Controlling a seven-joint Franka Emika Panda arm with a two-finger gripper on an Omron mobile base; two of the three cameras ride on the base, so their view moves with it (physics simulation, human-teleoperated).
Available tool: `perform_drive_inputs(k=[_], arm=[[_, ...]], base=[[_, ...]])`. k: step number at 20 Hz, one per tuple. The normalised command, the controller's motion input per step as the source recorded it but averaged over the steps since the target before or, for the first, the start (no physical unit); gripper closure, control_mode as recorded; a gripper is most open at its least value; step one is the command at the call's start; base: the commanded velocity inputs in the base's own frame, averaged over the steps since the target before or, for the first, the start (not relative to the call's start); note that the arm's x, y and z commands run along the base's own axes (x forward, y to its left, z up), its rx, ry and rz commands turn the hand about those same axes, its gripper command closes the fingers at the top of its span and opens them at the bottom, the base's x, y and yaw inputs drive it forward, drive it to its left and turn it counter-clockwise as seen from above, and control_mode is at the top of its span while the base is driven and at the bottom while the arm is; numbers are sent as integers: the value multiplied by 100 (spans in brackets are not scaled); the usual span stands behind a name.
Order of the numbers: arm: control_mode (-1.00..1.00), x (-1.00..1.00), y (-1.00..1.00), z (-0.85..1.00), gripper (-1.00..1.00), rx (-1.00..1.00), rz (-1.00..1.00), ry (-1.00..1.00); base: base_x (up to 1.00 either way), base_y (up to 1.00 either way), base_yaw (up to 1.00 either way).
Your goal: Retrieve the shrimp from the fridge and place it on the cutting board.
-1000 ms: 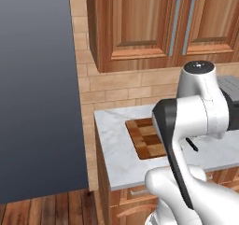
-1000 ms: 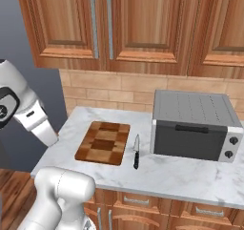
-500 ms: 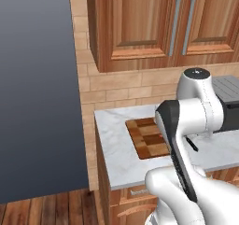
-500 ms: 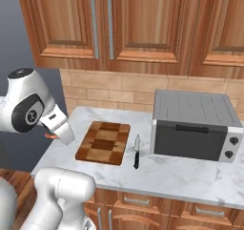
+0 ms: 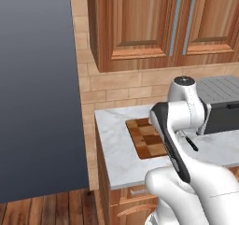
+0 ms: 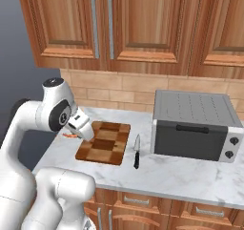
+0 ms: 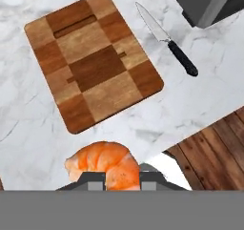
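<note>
End effector (image 7: 121, 176) swung toward cutting board (image 7: 93, 59), clamping shrimp (image 7: 107, 163)

Marble counter (image 6: 181, 174) carries a grey toaster oven (image 6: 194, 126) at right, black-handled knife (image 6: 137, 151) lying just left of it. Wooden wall cabinets (image 6: 119, 26) above brick backsplash (image 6: 119, 93). Wood floor (image 5: 42, 210) lower left.

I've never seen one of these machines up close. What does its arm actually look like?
The arm is made of glossy white, rounded tube-like segments, with dark grey round caps and bands at the joints. A dark strip runs down one segment. No loose cables show. Its claw ends in two small dark grey fingertips.
</note>
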Motion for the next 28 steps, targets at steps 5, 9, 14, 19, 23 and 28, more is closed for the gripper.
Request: perform_drive_inputs(k=[5,9,14,19,23,28], arm=[[-100,97,-4,-55,100,1,2,0],[-100,98,-7,-58,100,0,0,1],[-100,100,-10,-45,100,0,0,3],[-100,87,-13,-31,100,0,0,10],[-100,54,-7,-18,100,0,-1,2],[-100,30,-21,-53,100,0,-2,6]], base=[[0,0,0],[0,0,0],[0,0,0],[0,0,0],[0,0,0],[0,0,0]])
